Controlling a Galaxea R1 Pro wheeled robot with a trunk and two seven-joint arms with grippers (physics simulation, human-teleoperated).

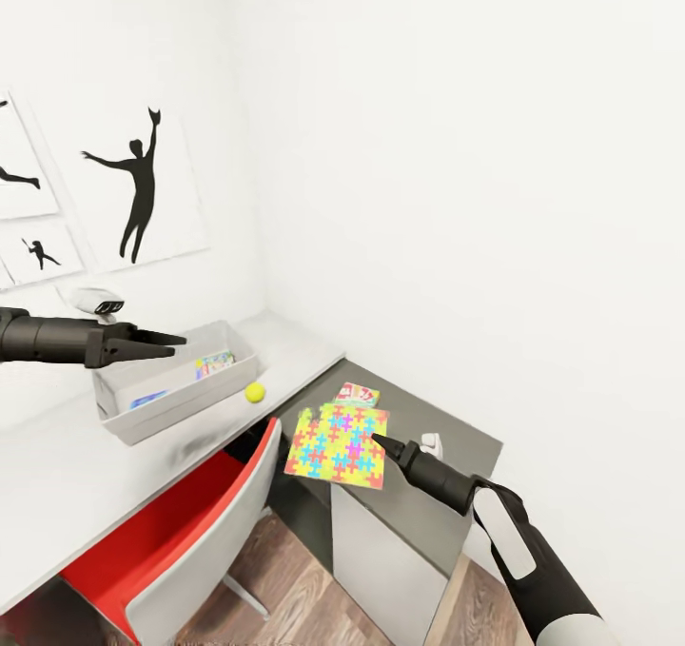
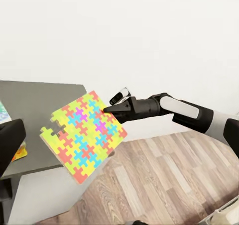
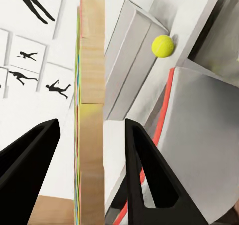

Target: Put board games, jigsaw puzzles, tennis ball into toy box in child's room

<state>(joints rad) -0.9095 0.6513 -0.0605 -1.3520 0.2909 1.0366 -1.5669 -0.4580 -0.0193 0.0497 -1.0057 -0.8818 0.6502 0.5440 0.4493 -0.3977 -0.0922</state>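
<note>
Gripping one jigsaw puzzle edge-on, right hand; left hand open, empty, toy box contents half hidden.

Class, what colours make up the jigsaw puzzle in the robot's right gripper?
Jigsaw puzzle: yellow, pink, blue, green and orange interlocking pieces; clearest in the left wrist view.

table with toy box, tennis ball

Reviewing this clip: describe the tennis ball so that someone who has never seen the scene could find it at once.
Start at the long pale table along the left wall, under the black silhouette pictures. On it sits the shallow grey toy box; the tennis ball lies on the tabletop just outside the box's right end, above the red-and-grey chair. It is the only round thing there, small and yellow-green.
</note>
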